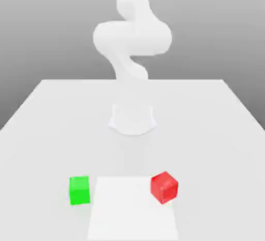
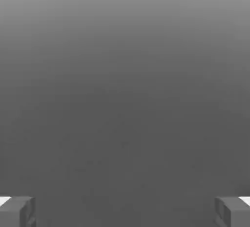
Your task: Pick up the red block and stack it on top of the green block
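Lowest in the exterior view, a white sheet (image 1: pixel 133 211) lies on the pale table (image 1: pixel 207 131), red block (image 1: pixel 164 187) overlapping its upper right corner, green block (image 1: pixel 79 190) just off its left edge. Behind them stands the arm (image 1: pixel 132 38). In the hand view, the gripper (image 2: pixel 125 212) is spread, apart from the red block.
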Robot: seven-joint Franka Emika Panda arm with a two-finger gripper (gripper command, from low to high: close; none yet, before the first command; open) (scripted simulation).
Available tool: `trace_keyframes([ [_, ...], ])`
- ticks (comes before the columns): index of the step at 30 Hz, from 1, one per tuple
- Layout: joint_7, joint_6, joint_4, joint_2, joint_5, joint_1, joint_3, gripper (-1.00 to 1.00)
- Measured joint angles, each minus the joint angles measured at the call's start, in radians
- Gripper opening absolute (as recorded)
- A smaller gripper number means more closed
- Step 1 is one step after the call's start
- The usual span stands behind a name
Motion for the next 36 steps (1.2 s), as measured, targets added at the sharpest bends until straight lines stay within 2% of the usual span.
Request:
trace_keyframes([
  [18,-0.315,0.416,-0.421,0.671,0.004,0.173,0.019,0.00],
  [25,-0.320,0.623,-0.417,0.925,-0.016,0.179,0.014,0.00],
  [26,-0.319,0.645,-0.413,0.951,-0.016,0.180,0.012,-1.00],
  [32,-0.316,0.656,-0.411,0.963,-0.020,0.180,0.012,-1.00],
  [36,-0.319,0.571,-0.426,0.865,-0.017,0.173,0.020,-1.00],
])
